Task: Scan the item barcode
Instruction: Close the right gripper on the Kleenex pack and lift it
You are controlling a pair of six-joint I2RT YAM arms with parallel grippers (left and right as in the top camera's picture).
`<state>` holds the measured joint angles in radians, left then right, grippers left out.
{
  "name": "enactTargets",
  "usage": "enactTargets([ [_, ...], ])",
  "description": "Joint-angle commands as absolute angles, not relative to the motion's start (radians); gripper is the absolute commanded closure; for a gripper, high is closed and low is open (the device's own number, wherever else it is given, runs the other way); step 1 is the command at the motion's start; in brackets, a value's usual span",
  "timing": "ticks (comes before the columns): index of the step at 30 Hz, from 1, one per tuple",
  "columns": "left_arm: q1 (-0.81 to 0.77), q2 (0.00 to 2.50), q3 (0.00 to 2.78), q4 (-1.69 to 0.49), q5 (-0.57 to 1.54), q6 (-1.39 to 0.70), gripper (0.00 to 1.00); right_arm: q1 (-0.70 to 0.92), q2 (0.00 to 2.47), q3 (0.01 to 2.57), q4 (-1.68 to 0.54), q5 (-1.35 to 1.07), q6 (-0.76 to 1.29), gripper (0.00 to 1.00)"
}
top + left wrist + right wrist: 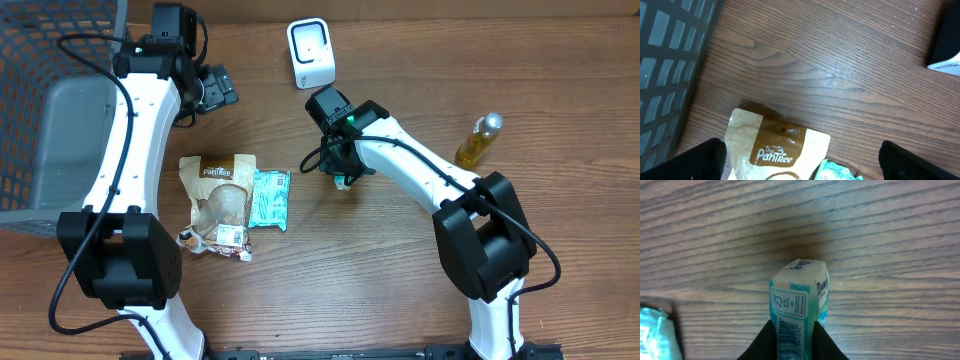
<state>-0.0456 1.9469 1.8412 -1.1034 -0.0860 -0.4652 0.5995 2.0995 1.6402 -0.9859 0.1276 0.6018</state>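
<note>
Right gripper (795,349) pinching pack (799,300) by lower end, fingers (759,344) pressed on both sides; barcode strip faces wrist camera. Pack near centre of table (400,290), possibly lifted clear, hard to judge. Scanner (310,52) at 12 o'clock from pack, apart. Left gripper (216,88) spread wide, at 10 o'clock. Bag (220,195) and teal packet (268,198) at 8 o'clock, touching. Bottle (480,140) at 3 o'clock.
</note>
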Motion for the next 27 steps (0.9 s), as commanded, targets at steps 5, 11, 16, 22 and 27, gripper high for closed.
enactTargets([
  [5, -0.046, 1.934, 1.86, -1.103, -0.081, -0.475, 0.0, 0.598, 2.08, 1.664, -0.982, 0.179, 0.594, 0.73],
  [11, -0.046, 1.934, 1.86, -1.103, -0.081, -0.475, 0.0, 0.599, 2.08, 1.664, -0.978, 0.179, 0.595, 0.34],
  [16, -0.046, 1.934, 1.86, -1.103, -0.081, -0.475, 0.0, 0.599, 2.08, 1.664, -0.979, 0.179, 0.594, 0.28],
  [22, -0.046, 1.934, 1.86, -1.103, -0.081, -0.476, 0.0, 0.599, 2.08, 1.663, -0.976, 0.121, 0.594, 0.23],
  [27, -0.046, 1.934, 1.86, -1.103, -0.082, -0.475, 0.0, 0.599, 2.08, 1.664, -0.963, 0.023, 0.594, 0.2],
])
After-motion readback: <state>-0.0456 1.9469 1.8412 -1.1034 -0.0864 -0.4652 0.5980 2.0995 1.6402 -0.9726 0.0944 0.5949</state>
